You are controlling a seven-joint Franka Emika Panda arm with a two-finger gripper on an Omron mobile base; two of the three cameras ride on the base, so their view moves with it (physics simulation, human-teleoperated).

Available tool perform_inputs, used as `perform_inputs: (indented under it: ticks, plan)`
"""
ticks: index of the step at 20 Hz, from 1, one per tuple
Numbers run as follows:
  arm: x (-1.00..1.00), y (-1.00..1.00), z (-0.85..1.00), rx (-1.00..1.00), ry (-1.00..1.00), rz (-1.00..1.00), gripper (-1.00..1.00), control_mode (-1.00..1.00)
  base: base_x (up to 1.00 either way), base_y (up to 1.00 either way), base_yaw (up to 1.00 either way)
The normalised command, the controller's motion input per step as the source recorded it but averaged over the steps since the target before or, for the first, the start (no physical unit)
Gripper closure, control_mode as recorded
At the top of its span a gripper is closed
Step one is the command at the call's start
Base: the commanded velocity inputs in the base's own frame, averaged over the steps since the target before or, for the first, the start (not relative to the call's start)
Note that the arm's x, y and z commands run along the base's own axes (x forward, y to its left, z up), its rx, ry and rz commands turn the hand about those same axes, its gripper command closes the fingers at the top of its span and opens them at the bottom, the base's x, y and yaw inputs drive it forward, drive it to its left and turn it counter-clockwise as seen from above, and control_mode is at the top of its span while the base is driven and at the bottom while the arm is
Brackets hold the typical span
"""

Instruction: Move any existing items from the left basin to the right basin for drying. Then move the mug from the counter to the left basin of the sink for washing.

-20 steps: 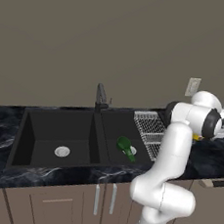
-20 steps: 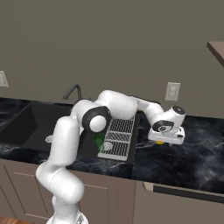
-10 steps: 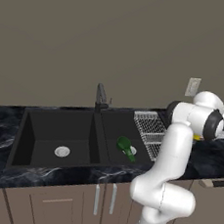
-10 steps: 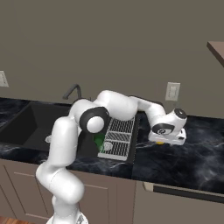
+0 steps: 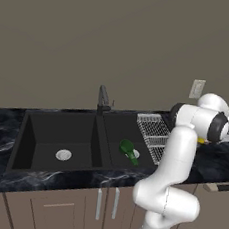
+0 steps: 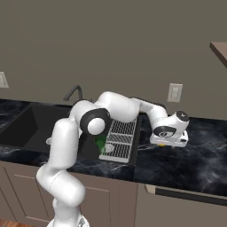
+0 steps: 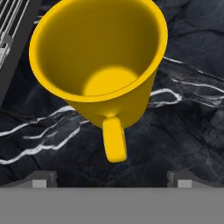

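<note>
**Desk:** What is lying where, and how many of each?

**Photographer:** One yellow mug (image 7: 98, 65) is standing on the black marble counter (image 7: 183, 113), just right of the sink (image 5: 19, 148), beside the edge of the wire rack (image 6: 120, 137). One green bottle (image 5: 128, 150) is lying in the narrower right basin (image 5: 119, 132), next to its silver drain. The wider left basin (image 5: 44, 133) is showing one round drain (image 5: 63, 155) of its own. One dark faucet (image 5: 103, 99) is rising behind the divider. One rack, two basins, two drains.

**Desk:** Which way is the mug facing?

**Photographer:** It is standing upright, long axis vertical, mouth open toward the hand camera. Its single handle (image 7: 114, 140) is pointing toward the bottom of the hand view, between the two fingertips (image 7: 43, 179).

**Desk:** And the bottle?

**Photographer:** It is lying on its side, long axis running diagonally across the basin floor. In the left base view its near end is resting by the drain.

**Desk:** The gripper?

**Photographer:** The gripper (image 6: 170, 141) is hovering beside the mug, off its handle side, pointing down. The jaws are standing wide apart, one tip at each bottom corner of the hand view, touching nothing.
</note>
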Motion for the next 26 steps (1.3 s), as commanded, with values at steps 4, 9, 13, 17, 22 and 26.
perform_inputs:
  ticks: [4, 9, 13, 17, 22, 26]
  plan:
    - [0.02, 0.00, 0.01, 0.00, 0.00, 0.02, -1.00, -1.00, 0.00, 0.00, 0.00]
    - [0.10, 0.00, 0.05, 0.00, 0.00, 0.00, -1.00, -1.00, 0.00, 0.00, 0.00]
    - [0.17, 0.00, 0.07, 0.00, 0.01, 0.00, -1.00, -1.00, 0.00, 0.00, 0.00]
    - [0.09, 0.00, 0.00, 0.00, 0.00, 0.00, -1.00, -1.00, 0.00, 0.00, 0.00]
    - [0.08, 0.00, 0.00, 0.00, 0.01, 0.00, -1.00, -1.00, 0.00, 0.00, 0.00]
    - [0.03, 0.00, 0.00, 0.00, 0.01, 0.00, -1.00, -1.00, 0.00, 0.00, 0.00]
